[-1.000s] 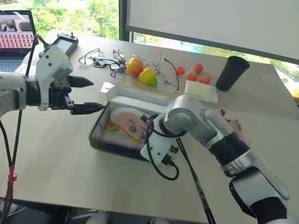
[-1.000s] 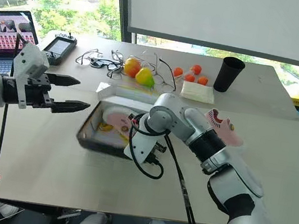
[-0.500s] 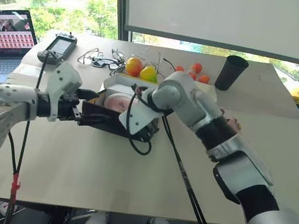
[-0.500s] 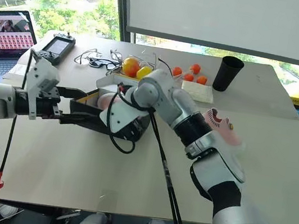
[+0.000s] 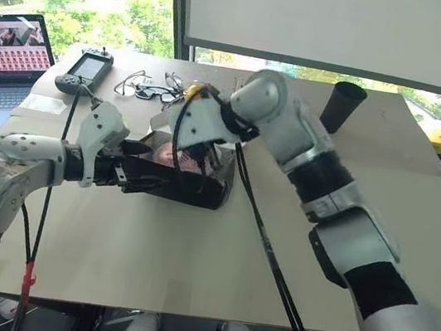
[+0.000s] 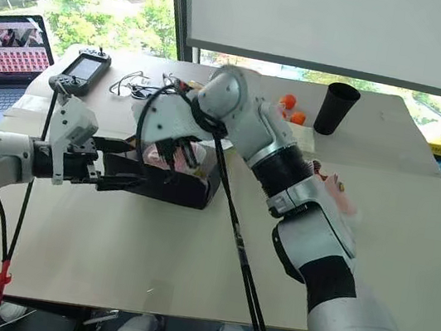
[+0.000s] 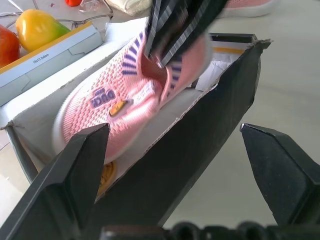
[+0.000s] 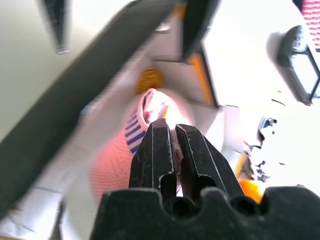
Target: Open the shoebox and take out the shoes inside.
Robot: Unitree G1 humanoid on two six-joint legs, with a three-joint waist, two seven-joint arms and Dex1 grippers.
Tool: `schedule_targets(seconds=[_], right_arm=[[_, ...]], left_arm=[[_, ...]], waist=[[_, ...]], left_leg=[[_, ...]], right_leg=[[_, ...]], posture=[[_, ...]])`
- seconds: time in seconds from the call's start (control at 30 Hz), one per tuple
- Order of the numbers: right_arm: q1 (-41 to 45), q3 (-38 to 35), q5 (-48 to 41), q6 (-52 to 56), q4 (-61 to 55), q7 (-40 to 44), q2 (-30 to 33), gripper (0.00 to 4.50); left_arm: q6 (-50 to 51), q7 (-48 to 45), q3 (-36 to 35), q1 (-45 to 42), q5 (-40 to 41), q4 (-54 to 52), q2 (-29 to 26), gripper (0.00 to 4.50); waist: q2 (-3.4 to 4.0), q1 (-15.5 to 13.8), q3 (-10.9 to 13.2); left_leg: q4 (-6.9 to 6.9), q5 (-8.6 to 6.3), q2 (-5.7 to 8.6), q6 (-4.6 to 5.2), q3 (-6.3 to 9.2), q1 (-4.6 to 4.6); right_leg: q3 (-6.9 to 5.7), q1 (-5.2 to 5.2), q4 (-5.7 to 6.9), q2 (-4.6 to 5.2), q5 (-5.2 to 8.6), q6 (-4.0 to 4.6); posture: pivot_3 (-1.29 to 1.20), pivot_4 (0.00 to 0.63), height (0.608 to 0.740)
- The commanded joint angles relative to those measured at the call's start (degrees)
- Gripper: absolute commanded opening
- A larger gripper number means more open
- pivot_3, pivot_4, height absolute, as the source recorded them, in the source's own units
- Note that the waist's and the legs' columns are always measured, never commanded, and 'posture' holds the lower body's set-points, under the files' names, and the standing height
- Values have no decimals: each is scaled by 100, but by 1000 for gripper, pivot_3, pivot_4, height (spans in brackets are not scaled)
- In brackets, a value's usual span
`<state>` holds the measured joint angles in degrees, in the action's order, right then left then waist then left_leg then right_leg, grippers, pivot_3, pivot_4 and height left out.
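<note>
Since a second ago our right gripper (image 8: 170,145) has risen out of the box (image 5: 192,188) with a pink shoe (image 7: 125,95) pinched at its collar, and our left gripper (image 7: 175,165) has come in from open table to the box's near end. The right jaws are nearly shut on the shoe, which hangs partly lifted above the white inside of the box. The left jaws stand wide, one finger (image 7: 75,165) inside the box and the other outside, the dark wall between them; we cannot tell whether they touch it. The box sits mid-table (image 5: 146,263), a broad tan top before a window with trees outside and a pale blind above. At the far edge lie a laptop (image 5: 7,56), a controller (image 5: 86,70), glasses (image 5: 150,87) and a black cup (image 5: 341,106); fruit (image 7: 37,27) lies just beyond the box. The second shoe (image 6: 330,191) lies on the table behind our right forearm, mostly covered by it. The lid is hard to place: only a yellow-edged strip beside the fruit shows. The right wrist view is smeared, so the box's contents there are unclear.
</note>
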<state>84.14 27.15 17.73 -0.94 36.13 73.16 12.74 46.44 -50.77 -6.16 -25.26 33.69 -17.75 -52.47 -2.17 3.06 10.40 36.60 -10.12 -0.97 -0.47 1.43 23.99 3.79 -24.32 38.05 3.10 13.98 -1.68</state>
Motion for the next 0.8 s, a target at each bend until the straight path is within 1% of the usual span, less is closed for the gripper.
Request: schedule_targets(seconds=[0.03,0.1,0.27,0.37,0.47,0.67,0.8], right_arm=[[579,-394,-153,14,589,-335,67,58],[768,-454,-173,-59,883,-406,115,58],[1286,-652,-224,-325,1653,-451,458,58],[1514,-773,-275,-408,1925,-317,761,58],[1687,-983,-443,-268,2026,121,1199,58],[1649,-1216,-594,167,1891,725,1992,58],[1234,-1378,-693,944,1427,798,2466,58]], left_arm=[[5,-3,-94,-9,44,-184,-29,4500],[16,3,-97,7,51,-207,-31,4500],[98,14,-169,141,116,-329,-67,4500],[250,15,-311,327,238,-517,-119,4500],[419,-38,-599,603,424,-801,-248,4500],[612,62,-1107,529,689,-877,-470,4500],[758,202,-1278,138,967,-888,-515,4500]], waist=[[1,2,1],[1,6,1],[1,20,2],[2,35,3],[2,57,7],[9,81,13],[17,83,19]], left_leg=[[0,0,1,0,-1,0],[0,0,1,0,0,3],[0,0,3,0,0,18],[-1,0,4,0,0,26],[-3,0,5,-1,-1,30],[-4,0,6,0,-2,26],[-4,0,7,0,-3,29]], right_leg=[[0,-1,0,1,0,0],[0,-2,-1,1,0,0],[-1,-16,-2,2,0,0],[-1,-21,-5,5,0,0],[-1,-24,-8,8,0,0],[-1,-22,-6,8,0,0],[0,-23,-9,9,1,-1]], posture=[[0,150,723],[0,150,723],[0,150,723],[0,150,723],[0,150,723],[0,150,723],[0,150,723]])
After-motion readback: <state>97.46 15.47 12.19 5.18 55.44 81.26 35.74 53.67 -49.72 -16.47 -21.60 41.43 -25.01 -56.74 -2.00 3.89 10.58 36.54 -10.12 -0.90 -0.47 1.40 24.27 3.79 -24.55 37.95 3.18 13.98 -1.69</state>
